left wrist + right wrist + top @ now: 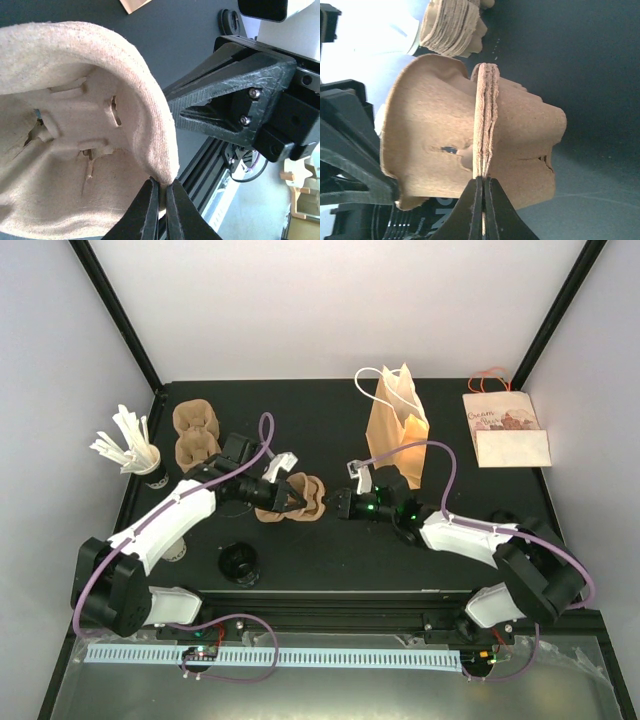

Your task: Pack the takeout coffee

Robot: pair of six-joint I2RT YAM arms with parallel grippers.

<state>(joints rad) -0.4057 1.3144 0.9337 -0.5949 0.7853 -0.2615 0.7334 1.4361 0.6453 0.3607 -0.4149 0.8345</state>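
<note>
A brown pulp cup carrier (303, 499) is held off the table at mid-table between both grippers. My left gripper (282, 494) is shut on its left rim; the left wrist view shows the fingertips (161, 187) pinching the carrier's edge (150, 125). My right gripper (336, 502) is shut on its right rim; the right wrist view shows that gripper (483, 182) clamping a layered rim of the carrier (430, 125). A tan paper bag (397, 426) with handles stands open behind the right gripper.
A stack of more carriers (195, 435) lies at the back left, and shows in the right wrist view (452, 30). A cup of white stirrers (135, 454) stands far left. A black lid (240, 562) lies near the front. A flat printed bag (506, 429) lies back right.
</note>
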